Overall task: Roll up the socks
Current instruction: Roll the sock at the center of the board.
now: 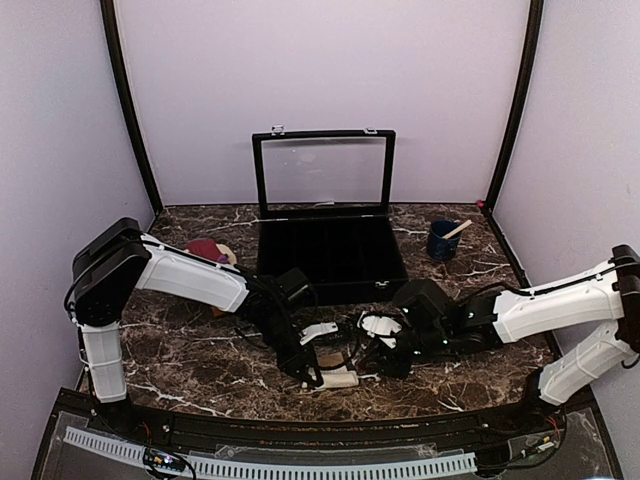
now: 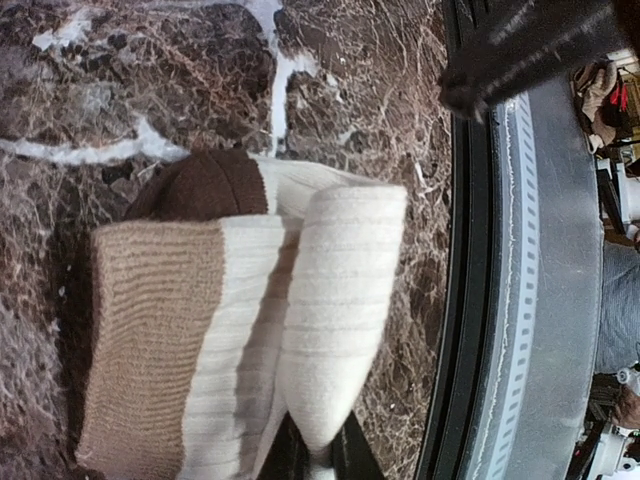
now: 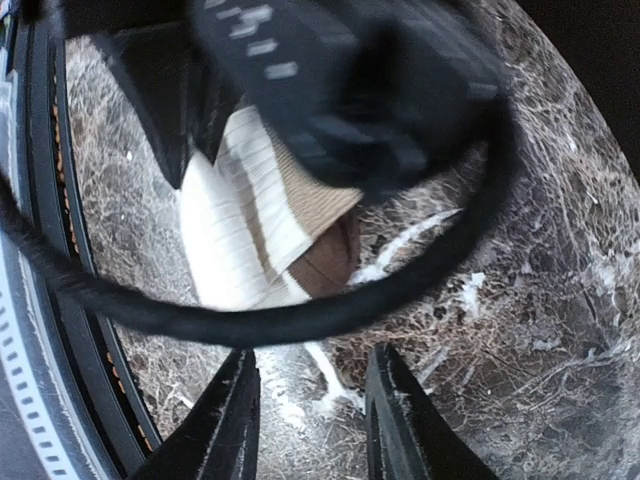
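Folded cream-beige ribbed sock with brown patches [image 2: 250,320] lies in front of the black glass-lidded case [image 1: 330,255], left hand [image 2: 320,458] pinching its cream fold, right hand [image 3: 310,420] released. Looks soft, springy: grip all layers.

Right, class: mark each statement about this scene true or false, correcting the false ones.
1. The lid of the black case stands open. True.
2. The cream sock lies inside the case. False: it lies on the table near the front edge.
3. A wooden stick stands in the blue mug. True.
4. The right fingers grip the maroon sock. False: they are apart and empty; that sock lies at the left.
5. The left fingers pinch the cream sock. True.
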{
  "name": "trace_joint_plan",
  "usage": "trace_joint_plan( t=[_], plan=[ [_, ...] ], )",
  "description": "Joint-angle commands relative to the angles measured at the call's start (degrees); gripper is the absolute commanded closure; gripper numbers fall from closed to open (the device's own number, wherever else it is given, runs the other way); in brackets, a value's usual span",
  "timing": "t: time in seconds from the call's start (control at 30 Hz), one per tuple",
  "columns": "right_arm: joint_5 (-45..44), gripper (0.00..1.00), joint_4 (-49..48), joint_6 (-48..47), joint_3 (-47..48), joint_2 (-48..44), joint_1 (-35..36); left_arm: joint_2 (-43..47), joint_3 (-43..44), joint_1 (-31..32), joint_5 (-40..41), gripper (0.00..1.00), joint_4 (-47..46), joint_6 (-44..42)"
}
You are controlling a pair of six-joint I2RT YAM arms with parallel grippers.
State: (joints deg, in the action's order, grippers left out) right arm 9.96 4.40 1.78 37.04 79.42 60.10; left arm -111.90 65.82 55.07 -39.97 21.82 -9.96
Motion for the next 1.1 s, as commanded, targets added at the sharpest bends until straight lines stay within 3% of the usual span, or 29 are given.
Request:
trace_joint_plan(
  t=[0.0,0.6,1.07],
  plan=[
    [-7.4,0.64,-1.5,-3.4,0.8,-0.5,4.1,-2.2,-0.3,-0.7,0.2,1.0,6.9,-0.8],
    [-4.3,0.58,2.6,-12.7,8.8,9.9,9.6,-3.7,0.4,-0.9,-2.0,1.0,7.4,-0.3],
    [-1.7,0.63,3.2,-15.1,12.8,16.7,9.9,-4.4,1.4,-1.4,-4.0,1.0,8.7,-1.3]
  ],
)
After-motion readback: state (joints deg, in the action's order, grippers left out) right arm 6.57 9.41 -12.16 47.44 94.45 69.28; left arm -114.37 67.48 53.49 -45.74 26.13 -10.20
